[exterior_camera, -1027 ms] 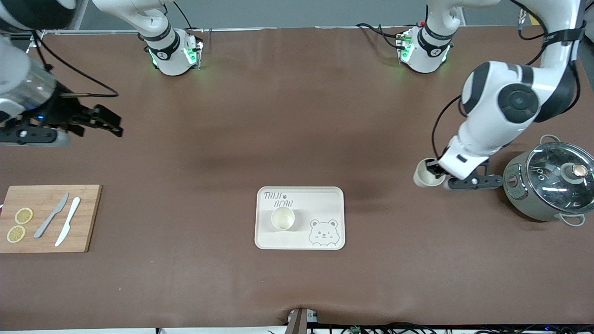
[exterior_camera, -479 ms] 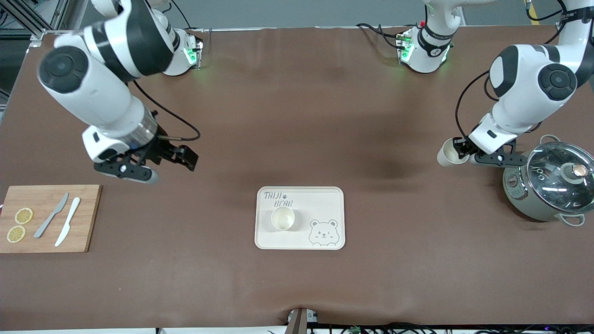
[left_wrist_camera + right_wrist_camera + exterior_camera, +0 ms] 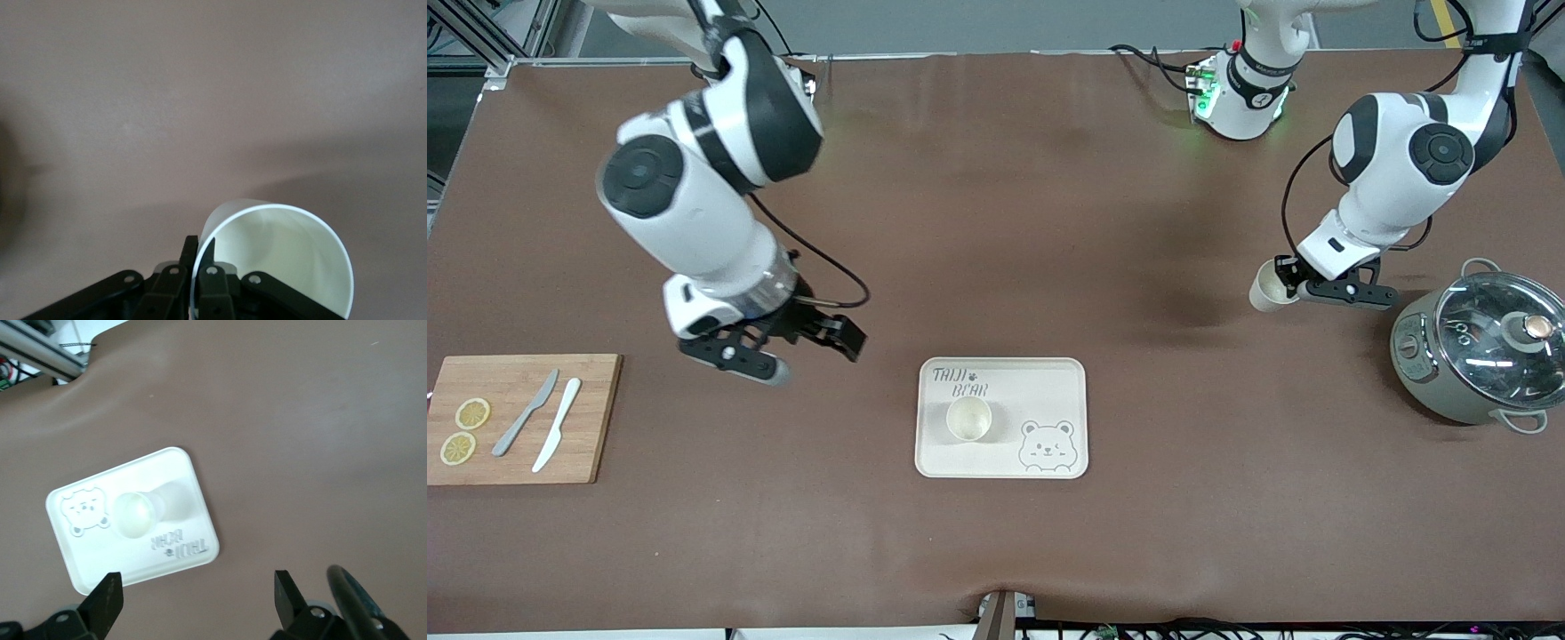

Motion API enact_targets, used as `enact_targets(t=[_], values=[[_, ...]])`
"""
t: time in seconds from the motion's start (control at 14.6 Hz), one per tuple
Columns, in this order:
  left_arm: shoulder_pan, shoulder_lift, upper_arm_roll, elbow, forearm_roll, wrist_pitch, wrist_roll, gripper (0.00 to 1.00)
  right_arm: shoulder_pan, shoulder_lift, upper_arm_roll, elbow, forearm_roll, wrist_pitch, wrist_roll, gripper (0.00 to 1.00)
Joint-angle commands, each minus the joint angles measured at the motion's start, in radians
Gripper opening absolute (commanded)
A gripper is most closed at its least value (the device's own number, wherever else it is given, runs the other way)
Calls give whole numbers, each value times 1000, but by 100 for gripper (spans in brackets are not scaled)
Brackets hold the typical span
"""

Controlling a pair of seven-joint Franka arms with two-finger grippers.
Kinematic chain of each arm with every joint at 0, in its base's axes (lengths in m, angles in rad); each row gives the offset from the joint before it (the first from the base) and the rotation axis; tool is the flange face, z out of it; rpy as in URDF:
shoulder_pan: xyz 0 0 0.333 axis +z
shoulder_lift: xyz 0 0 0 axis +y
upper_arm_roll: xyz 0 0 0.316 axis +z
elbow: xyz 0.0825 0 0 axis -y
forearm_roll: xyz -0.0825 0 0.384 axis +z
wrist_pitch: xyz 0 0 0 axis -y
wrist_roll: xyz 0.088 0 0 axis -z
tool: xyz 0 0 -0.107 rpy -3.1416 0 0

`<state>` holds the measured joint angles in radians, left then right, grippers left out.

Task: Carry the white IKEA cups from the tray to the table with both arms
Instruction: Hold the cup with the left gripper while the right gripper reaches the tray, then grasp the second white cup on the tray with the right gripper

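Note:
One white cup (image 3: 968,418) stands upright on the bear-printed tray (image 3: 1049,382) at the middle of the table; the right wrist view shows this cup (image 3: 133,513) and the tray (image 3: 73,560) from above. The other white cup (image 3: 1264,291) hangs tilted in the air over bare table beside the pot. My left gripper (image 3: 1282,283) is shut on its wall at the rim. In the left wrist view the cup (image 3: 287,260) sits pinched in the left gripper (image 3: 200,257). My right gripper (image 3: 811,356) is open and empty, over the table beside the tray toward the right arm's end; the right wrist view shows the right gripper (image 3: 197,593) holding nothing.
A grey-green pot with a glass lid (image 3: 1480,347) stands at the left arm's end. A wooden cutting board (image 3: 591,444) with two knives (image 3: 525,413) and lemon slices (image 3: 471,413) lies at the right arm's end. The table is covered in brown cloth.
The right arm has swung in from its end of the table to beside the tray, still open. The left gripper has carried its cup down and away from the pot's front.

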<state>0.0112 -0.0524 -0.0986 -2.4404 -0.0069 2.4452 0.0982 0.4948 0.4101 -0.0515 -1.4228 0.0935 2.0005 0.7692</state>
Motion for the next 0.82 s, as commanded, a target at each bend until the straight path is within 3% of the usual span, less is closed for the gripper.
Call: enact_targets(t=[0.0,0.41,0.75], values=[[21,-38,-7,-61,-30,49,43,0,41,97,-13,82,-1,47,74,100],[46,-21,-7,-143,-31,178,103,0,97,252,-16,209,-84,58,172,100],[46,11,-7,-196,-31,259,133,0,114,347,-16,212,-89,179,180,100]])
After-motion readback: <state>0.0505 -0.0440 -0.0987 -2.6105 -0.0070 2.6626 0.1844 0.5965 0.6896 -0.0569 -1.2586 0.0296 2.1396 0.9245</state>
